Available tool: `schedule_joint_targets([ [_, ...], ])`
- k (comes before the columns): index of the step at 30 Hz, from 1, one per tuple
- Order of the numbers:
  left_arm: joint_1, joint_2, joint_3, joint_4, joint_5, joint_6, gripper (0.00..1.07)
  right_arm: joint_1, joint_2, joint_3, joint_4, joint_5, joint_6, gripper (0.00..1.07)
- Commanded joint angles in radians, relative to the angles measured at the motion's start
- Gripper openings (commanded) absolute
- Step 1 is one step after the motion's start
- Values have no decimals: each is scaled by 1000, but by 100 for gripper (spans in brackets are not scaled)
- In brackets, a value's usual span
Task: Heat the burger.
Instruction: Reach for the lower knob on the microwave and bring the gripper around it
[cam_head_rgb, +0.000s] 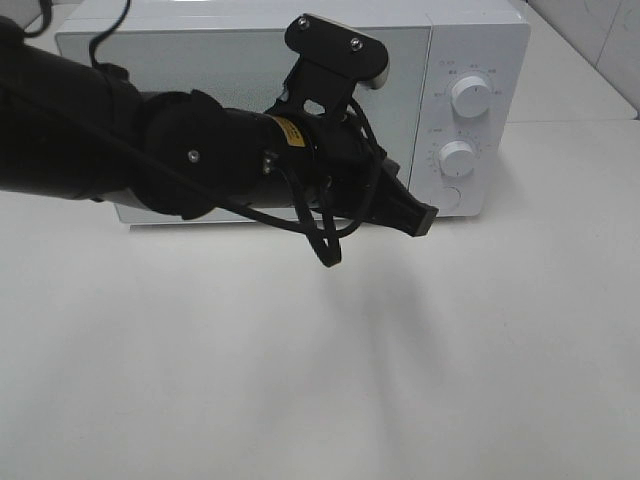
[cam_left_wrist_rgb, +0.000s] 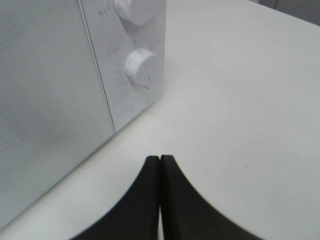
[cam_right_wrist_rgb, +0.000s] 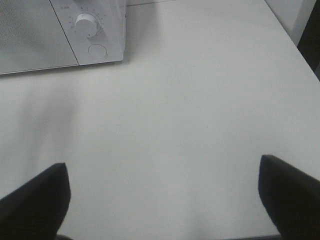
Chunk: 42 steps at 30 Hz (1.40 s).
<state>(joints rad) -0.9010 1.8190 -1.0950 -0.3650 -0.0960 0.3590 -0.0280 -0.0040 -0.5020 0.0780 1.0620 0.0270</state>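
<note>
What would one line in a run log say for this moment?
microwave: door closed | left claw: shut, empty, in front of control panel | right claw: open, empty, above table | burger: not in view

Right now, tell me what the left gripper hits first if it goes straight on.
Probably the control panel of the microwave, near its bottom corner under the lower knob. The shut left gripper points that way across the table, though depth is unclear.

White matte counter (cam_head_rgb: 480, 380), evenly lit, with a soft diffuse shadow near its middle. Pale tiled wall (cam_head_rgb: 600, 35) rises beyond the far right corner of the counter.
</note>
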Motion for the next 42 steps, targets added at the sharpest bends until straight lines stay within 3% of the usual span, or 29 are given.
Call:
schedule_joint_targets([
  [1,-4,-43,-7,10,121,3,0,-6,-21,1,1,-9,0,98],
  [7,-2,-115,-7,10,331,-39,1,-6,-21,1,1,-9,0,98],
  [9,-2,-148,-7,10,417,-39,12,-6,-21,1,1,-9,0,98],
  [10,-2,-148,-7,10,417,-39,12,-6,-21,1,1,-9,0,98],
  [11,-2,-157,-7,10,442,-43,19,-6,-21,1,1,-9,0,98],
  [12,-2,-169,-7,10,476,-82,37,-6,-21,1,1,-9,0,98],
  [13,-2,-169,-7,10,476,-82,37,-6,-21,1,1,-9,0,98],
  [14,-2,-174,-7,11,484,-116,51,-6,-21,1,1,-9,0,98],
  [15,-2,-174,-7,11,484,-116,51,-6,-21,1,1,-9,0,98],
  [16,-2,-180,-7,42,501,-206,82,-6,-21,1,1,-9,0,98],
  [18,-2,-180,-7,120,536,-294,102,-6,-21,1,1,-9,0,98],
  [19,-2,-180,-7,120,536,-294,102,-6,-21,1,1,-9,0,98],
  [21,-2,-182,-7,185,581,-345,102,-6,-21,1,1,-9,0,98],
  [26,21,-206,-7,198,637,-359,102,-6,-21,1,1,-9,0,98],
  [35,159,-235,-8,193,893,-366,102,-6,-21,1,1,-9,0,98],
  [36,185,-240,-8,197,941,-402,102,-6,-21,1,1,-9,0,98],
  [42,251,-276,27,225,981,-441,102,-6,-21,1,1,-9,0,98],
])
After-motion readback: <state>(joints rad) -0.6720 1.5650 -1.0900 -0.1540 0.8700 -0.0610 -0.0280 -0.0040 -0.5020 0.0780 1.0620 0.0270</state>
